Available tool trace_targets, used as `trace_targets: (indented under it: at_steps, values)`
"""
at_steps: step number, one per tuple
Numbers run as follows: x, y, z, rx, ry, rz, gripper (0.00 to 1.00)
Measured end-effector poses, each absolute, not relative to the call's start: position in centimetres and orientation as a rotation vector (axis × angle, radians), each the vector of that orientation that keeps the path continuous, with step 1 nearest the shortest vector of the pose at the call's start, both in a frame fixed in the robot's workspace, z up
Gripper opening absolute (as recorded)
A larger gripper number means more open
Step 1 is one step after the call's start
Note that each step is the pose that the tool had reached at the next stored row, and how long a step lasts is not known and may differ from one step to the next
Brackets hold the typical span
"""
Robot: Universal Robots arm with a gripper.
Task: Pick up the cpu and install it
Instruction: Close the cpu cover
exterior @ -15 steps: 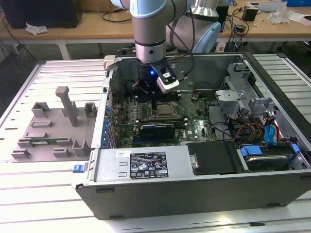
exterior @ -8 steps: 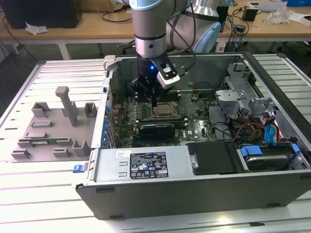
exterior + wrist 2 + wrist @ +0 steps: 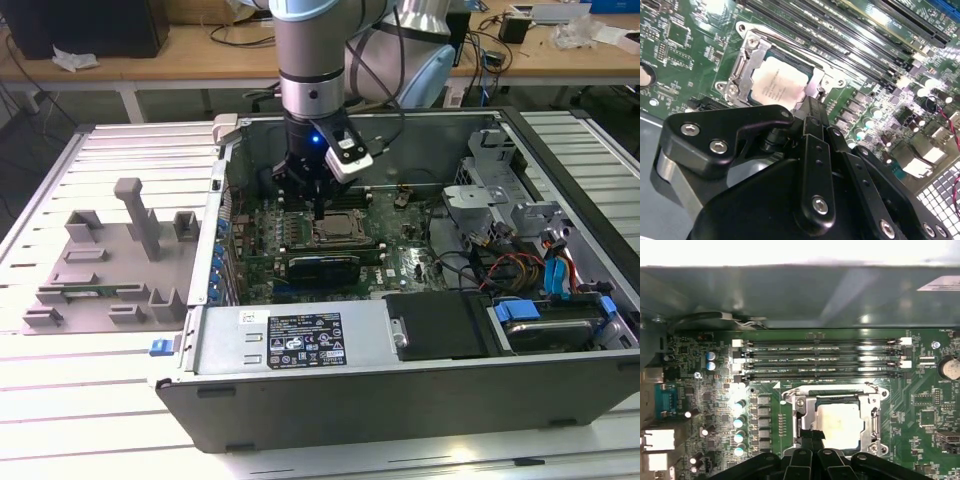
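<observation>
Looks like you're most of the way there; the cpu (image 3: 839,426) is lying flat in the socket (image 3: 875,420), silver top up, square to the metal frame around it; so the pick-up and the drop-in both look done to me. Your gripper (image 3: 812,434) hangs right over the socket's edge, tips just beside the cpu's rim; the jaws are pinched narrow with nothing between them, so it's carrying nothing. Can't tell from either wrist view whether the tips touch the chip or just hover over it. In the exterior view the arm reaches down into the case (image 3: 300,345), with the socket at roughly 10 o'clock from the case's middle; the grey fixture (image 3: 110,270) sits on the desk (image 3: 80,410) at 9 o'clock from the case, well apart from the gripper. What's left: I can't make out whether the frame is latched, so I'd call it seated, locking unconfirmed.
</observation>
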State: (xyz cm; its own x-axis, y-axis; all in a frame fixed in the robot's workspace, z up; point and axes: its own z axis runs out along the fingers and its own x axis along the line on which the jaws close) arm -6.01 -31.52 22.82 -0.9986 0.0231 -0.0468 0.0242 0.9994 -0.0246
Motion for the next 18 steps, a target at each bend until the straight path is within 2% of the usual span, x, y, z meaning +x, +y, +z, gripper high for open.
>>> trace_targets:
  at_steps: [18]
  values:
    - [-3.3,-31.9,22.7,0.037,3.086,-0.04,0.11]
